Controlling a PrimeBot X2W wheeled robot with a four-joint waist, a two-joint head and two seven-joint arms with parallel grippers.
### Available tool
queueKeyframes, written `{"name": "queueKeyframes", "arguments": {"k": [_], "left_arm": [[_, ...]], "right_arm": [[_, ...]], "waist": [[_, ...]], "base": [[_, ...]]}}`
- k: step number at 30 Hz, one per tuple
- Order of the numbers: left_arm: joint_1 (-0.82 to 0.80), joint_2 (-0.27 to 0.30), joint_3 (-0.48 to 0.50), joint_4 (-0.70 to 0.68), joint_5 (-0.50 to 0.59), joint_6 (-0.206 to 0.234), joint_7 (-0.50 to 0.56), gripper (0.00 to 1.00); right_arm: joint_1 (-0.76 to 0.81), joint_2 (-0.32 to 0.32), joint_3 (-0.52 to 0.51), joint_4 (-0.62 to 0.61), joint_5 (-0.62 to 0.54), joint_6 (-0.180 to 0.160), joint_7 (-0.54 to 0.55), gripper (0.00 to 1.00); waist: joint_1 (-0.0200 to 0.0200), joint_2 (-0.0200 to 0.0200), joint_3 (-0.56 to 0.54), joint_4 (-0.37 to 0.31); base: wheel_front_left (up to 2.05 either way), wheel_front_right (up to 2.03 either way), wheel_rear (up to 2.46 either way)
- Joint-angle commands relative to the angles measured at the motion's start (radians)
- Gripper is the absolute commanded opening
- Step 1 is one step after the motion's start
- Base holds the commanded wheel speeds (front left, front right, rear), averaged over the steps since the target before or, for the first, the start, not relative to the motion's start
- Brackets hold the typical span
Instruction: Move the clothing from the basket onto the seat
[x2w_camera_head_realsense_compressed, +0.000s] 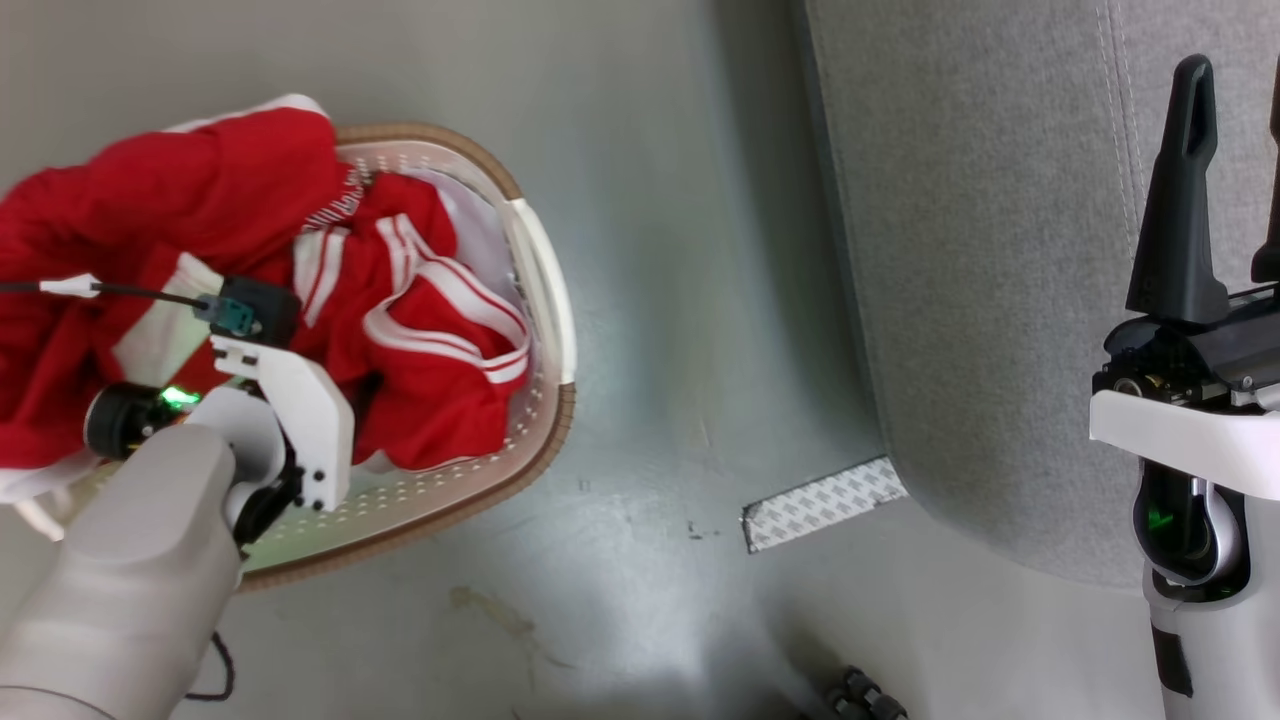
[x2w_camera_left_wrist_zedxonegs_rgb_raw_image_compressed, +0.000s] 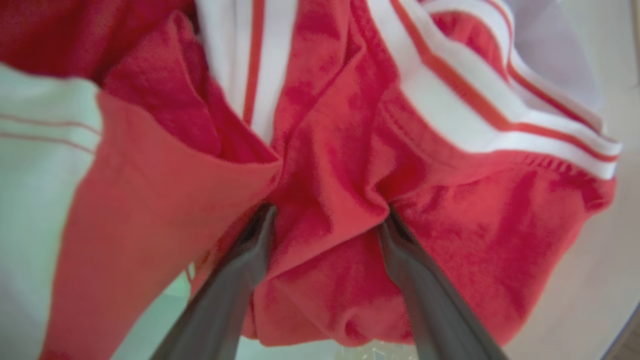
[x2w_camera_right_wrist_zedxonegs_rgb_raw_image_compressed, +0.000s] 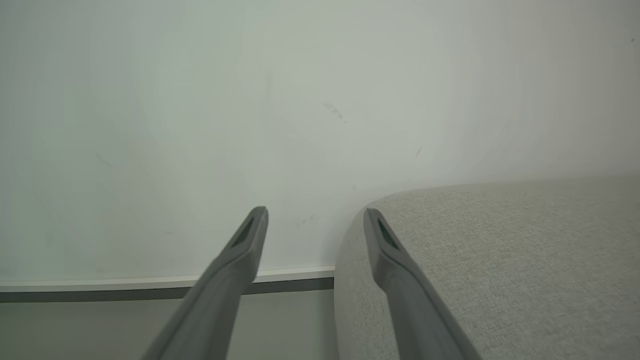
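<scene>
The clothing (x2w_camera_head_realsense_compressed: 430, 340) is a heap of red garments with white stripes, piled in the cream basket (x2w_camera_head_realsense_compressed: 545, 290) and spilling over its left side. My left wrist (x2w_camera_head_realsense_compressed: 270, 400) hangs over the heap, and its fingers reach down out of sight. In the left wrist view my left gripper (x2w_camera_left_wrist_zedxonegs_rgb_raw_image_compressed: 328, 211) is open, both fingertips pushed into the clothing (x2w_camera_left_wrist_zedxonegs_rgb_raw_image_compressed: 325, 165), with a red fold bunched between them. My right gripper (x2w_camera_head_realsense_compressed: 1230, 170) stands open over the grey seat (x2w_camera_head_realsense_compressed: 980, 250) with nothing between its fingers. In the right wrist view the right gripper (x2w_camera_right_wrist_zedxonegs_rgb_raw_image_compressed: 315, 214) points past the seat (x2w_camera_right_wrist_zedxonegs_rgb_raw_image_compressed: 500, 250) edge.
A white sheet (x2w_camera_head_realsense_compressed: 480, 235) lines the basket. Grey floor separates basket and seat, with a patterned white strip (x2w_camera_head_realsense_compressed: 822, 503) at the seat's corner. A dark ribbed part (x2w_camera_head_realsense_compressed: 865, 695) shows at the bottom edge. A pale wall with a baseboard (x2w_camera_right_wrist_zedxonegs_rgb_raw_image_compressed: 150, 285) stands beyond the seat.
</scene>
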Motion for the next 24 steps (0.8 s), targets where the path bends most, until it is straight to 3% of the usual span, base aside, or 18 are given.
{"name": "queueKeyframes", "arguments": {"k": [1,9,10,11,12,24], "left_arm": [[-0.008,0.015,-0.019,0.007,-0.017,0.001,0.013,1.0],[-0.029,0.052,-0.13,0.01,-0.093,0.001,0.051,1.0],[-0.033,0.054,-0.139,0.012,-0.101,0.001,0.049,0.96],[-0.037,0.056,-0.148,0.015,-0.104,0.001,0.046,0.36],[-0.041,0.057,-0.158,0.016,-0.109,0.001,0.042,0.0],[-0.026,0.032,-0.251,0.007,-0.206,0.001,-0.037,0.0]], "right_arm": [[-0.01,0.003,0.001,-0.005,0.006,-0.002,0.001,1.0],[-0.017,0.003,-0.003,-0.013,0.018,-0.002,0.001,1.0],[-0.018,0.003,-0.003,-0.013,0.017,-0.002,0.001,1.0],[-0.019,0.003,-0.003,-0.014,0.016,-0.002,0.001,1.0],[-0.02,0.003,-0.003,-0.013,0.015,-0.002,0.001,1.0],[-0.012,0.003,-0.016,0.007,-0.018,-0.002,0.001,1.0]], "waist": [[-0.0001,0.0,0.017,-0.017],[-0.0001,0.0,0.045,-0.039],[-0.0001,0.0,0.046,-0.04],[-0.0001,0.0,0.048,-0.041],[-0.0001,0.0,0.048,-0.041],[-0.0001,0.0,-0.032,-0.01]], "base": [[0.0,0.0,0.0],[0.0,0.0,0.0],[0.0,0.0,0.0],[0.0,0.0,0.0],[0.0,0.0,0.0],[0.0,0.0,0.0]]}}
